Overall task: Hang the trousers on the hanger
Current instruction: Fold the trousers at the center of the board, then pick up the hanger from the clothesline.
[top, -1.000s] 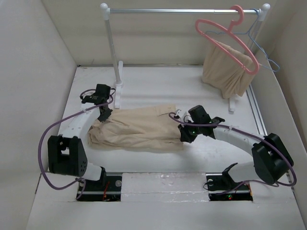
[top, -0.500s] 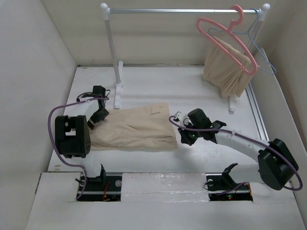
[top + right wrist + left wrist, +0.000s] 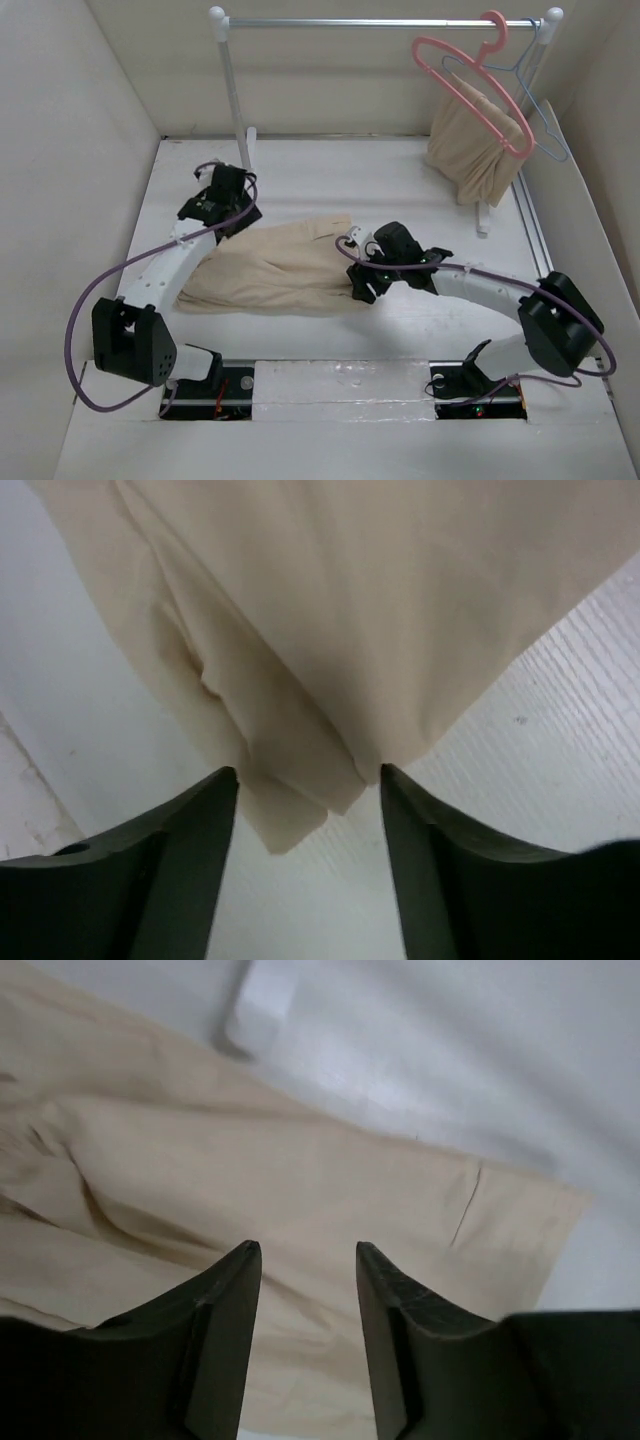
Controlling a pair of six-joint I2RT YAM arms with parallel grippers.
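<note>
The beige trousers [image 3: 275, 265] lie folded flat on the white table between my two arms. The pink hanger [image 3: 470, 75] hangs by its hook from the rail at the back right. My left gripper [image 3: 224, 222] hovers over the trousers' upper left edge. In the left wrist view it [image 3: 307, 1250] is open, with only the trousers [image 3: 300, 1170] lying below its gap. My right gripper [image 3: 362, 286] is at their right end. In the right wrist view it [image 3: 308, 773] is open, with a corner of the trousers [image 3: 330, 630] lying loose on the table between its fingertips.
A bunched beige cloth [image 3: 475, 150] hangs under the pink hanger, beside a thin blue wire hanger [image 3: 547, 115]. The rail's posts [image 3: 232, 90] stand on white feet [image 3: 246, 195], one close behind my left gripper. White walls enclose the table on three sides.
Both grippers, shut a second ago, have opened and let the trousers go. The left arm swung out and back, now over the upper left edge. The right gripper shifted slightly left.
</note>
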